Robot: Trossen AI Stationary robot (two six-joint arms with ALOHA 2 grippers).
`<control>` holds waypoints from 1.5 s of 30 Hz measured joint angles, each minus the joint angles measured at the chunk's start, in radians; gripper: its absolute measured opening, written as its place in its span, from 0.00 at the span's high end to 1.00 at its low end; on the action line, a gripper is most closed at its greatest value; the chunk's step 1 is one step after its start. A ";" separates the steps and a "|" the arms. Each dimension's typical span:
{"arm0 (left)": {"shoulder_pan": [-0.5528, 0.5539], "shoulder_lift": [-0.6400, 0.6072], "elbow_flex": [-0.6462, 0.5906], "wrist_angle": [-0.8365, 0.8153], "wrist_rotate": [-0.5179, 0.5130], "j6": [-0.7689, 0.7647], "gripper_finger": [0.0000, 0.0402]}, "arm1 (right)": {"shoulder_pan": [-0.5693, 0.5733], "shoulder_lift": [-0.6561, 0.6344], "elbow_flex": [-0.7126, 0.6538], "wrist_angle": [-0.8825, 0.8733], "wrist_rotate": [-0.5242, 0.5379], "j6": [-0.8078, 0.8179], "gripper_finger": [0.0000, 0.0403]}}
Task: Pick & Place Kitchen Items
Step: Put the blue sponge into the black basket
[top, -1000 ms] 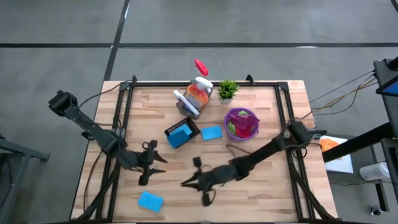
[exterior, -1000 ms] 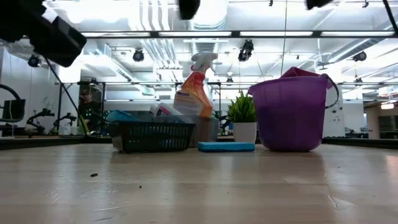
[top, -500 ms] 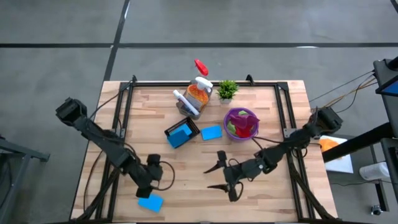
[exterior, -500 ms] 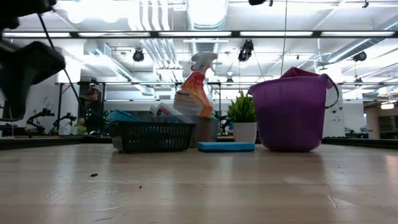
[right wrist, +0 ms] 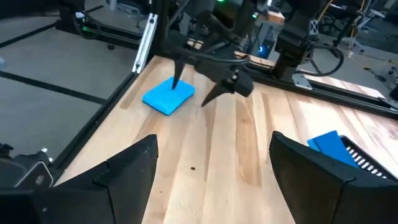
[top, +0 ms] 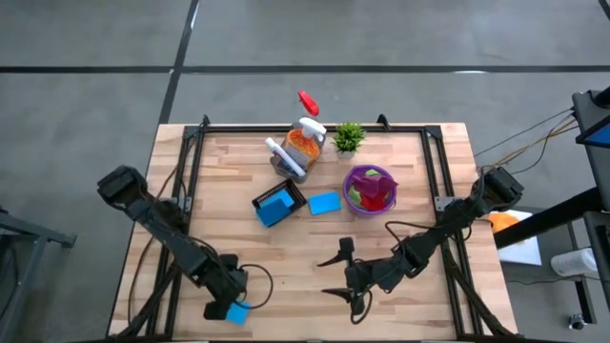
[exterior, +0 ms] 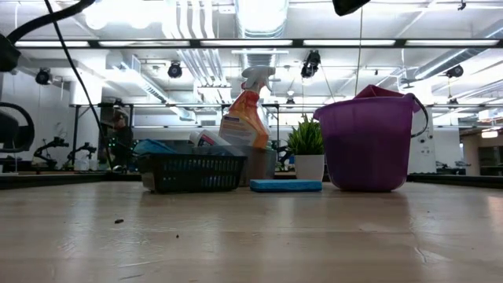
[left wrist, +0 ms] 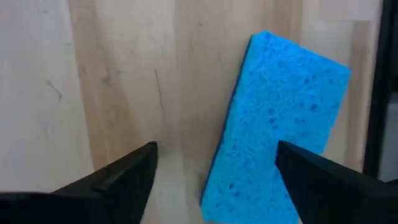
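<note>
The left hand (top: 232,303) hung spread apart over the blue sponge (top: 236,312); the right hand (top: 341,273), also unclenched, waited well apart from that sponge.

Robotics lab: exposed ducts (exterior: 196,31), other rigs (exterior: 55,148).

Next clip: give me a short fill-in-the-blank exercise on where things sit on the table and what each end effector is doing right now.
1. The left end effector hovers open over a loose ____ sponge near the table's front edge.
2. The red and green cloths lie inside the ____ bucket.
3. The small potted plant stands right beside the ____ spray bottle.
4. The right end effector holds ____.

Missing words: blue; purple; orange; nothing
</note>
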 joint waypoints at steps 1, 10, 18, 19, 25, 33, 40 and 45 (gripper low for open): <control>-0.003 0.013 0.006 -0.002 -0.002 -0.001 0.20 | 0.000 0.000 0.000 0.000 0.002 0.000 0.25; -0.007 0.056 0.025 -0.035 -0.013 -0.022 0.58 | 0.000 0.000 0.000 -0.008 0.018 0.000 0.25; 0.002 0.033 0.027 -0.035 0.006 -0.014 0.97 | 0.000 0.000 0.000 -0.014 0.021 -0.001 0.25; 0.005 0.030 0.031 -0.039 0.005 -0.014 0.98 | 0.000 0.000 0.000 -0.014 0.021 -0.001 0.25; 0.045 -0.035 0.079 -0.036 -0.064 -0.018 1.00 | 0.004 0.000 0.000 -0.003 0.021 -0.012 0.25; 0.197 -0.230 0.109 -0.037 -0.251 0.017 1.00 | 0.021 0.107 -0.059 0.421 -0.090 -0.167 0.25; 0.471 -0.335 0.099 -0.144 -0.235 0.107 1.00 | 0.021 0.153 -0.101 0.554 -0.117 -0.211 0.25; 0.719 -0.318 0.098 -0.166 -0.143 0.213 1.00 | 0.027 0.105 -0.101 0.509 -0.115 -0.208 0.25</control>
